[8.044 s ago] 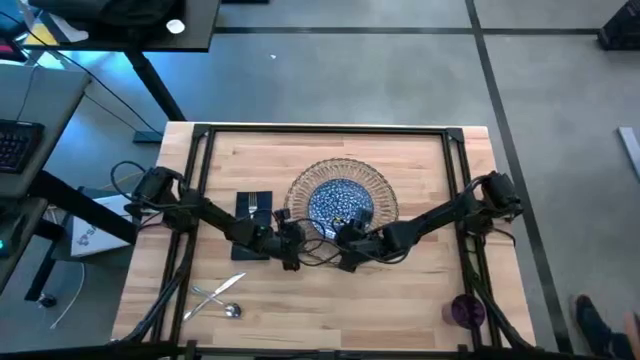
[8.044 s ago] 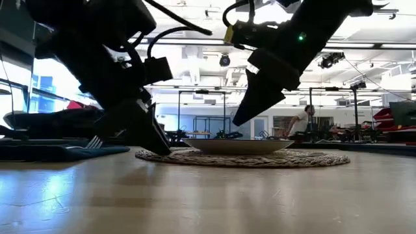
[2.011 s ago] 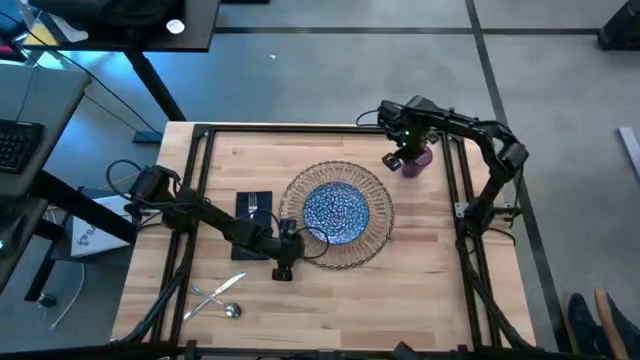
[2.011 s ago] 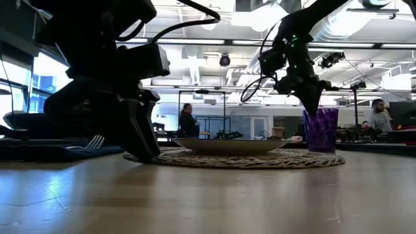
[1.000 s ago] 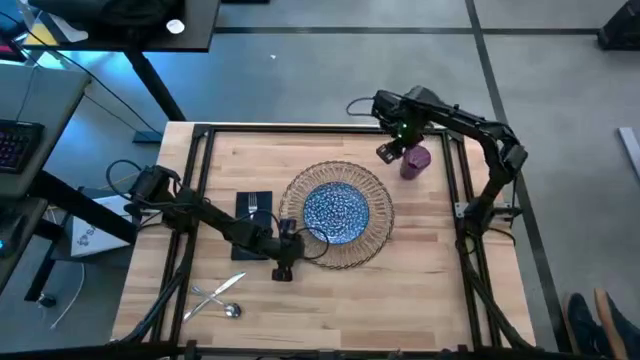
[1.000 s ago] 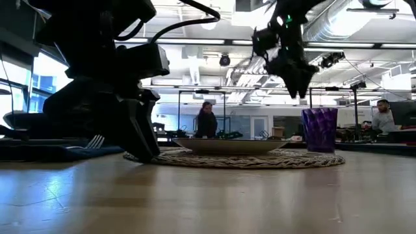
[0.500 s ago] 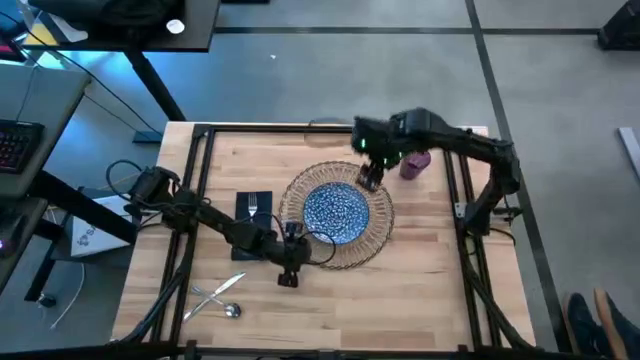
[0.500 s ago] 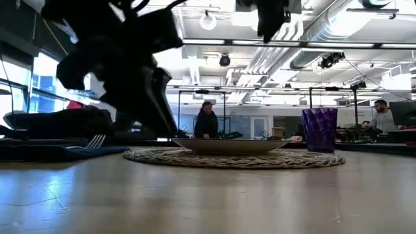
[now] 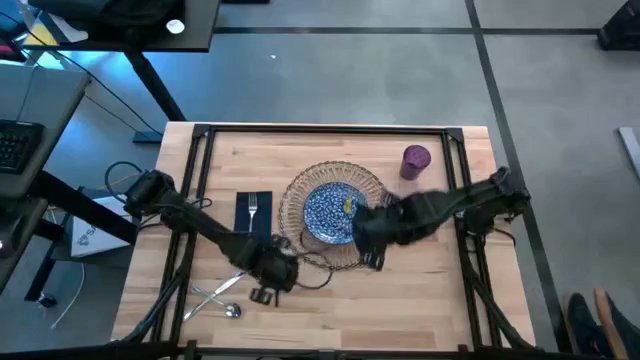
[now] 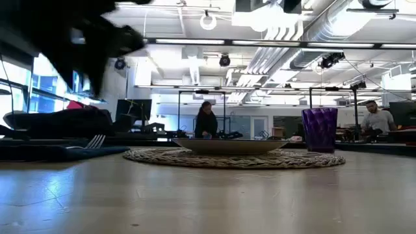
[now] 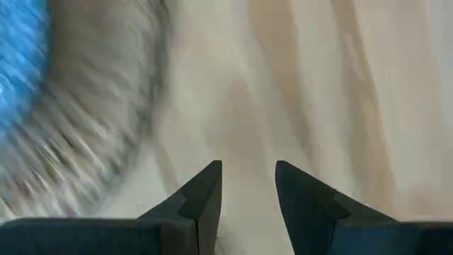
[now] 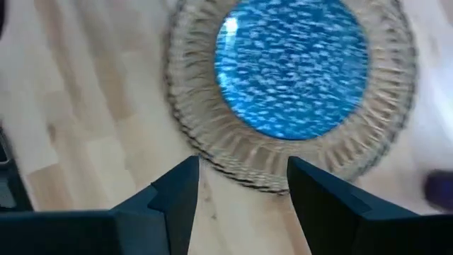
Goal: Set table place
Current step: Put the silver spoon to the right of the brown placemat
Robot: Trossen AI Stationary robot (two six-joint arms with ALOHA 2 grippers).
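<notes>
Most of the place is laid: on the table (image 9: 430,300) the blue speckled plate (image 9: 327,210) sits centred on the wicker placemat (image 9: 300,190), the purple cup (image 9: 416,161) stands at the mat's 2 o'clock, and the navy napkin (image 9: 242,207) with a fork (image 9: 253,207) lies at its 9 o'clock. Judging by this, the remaining cutlery (image 9: 218,297), loose at 7 o'clock, is left to place. Left hand (image 9: 262,294) hovers just beside it, fingers parted, empty. Right hand (image 9: 372,259), open and empty, hangs over the mat's 4 o'clock edge.
</notes>
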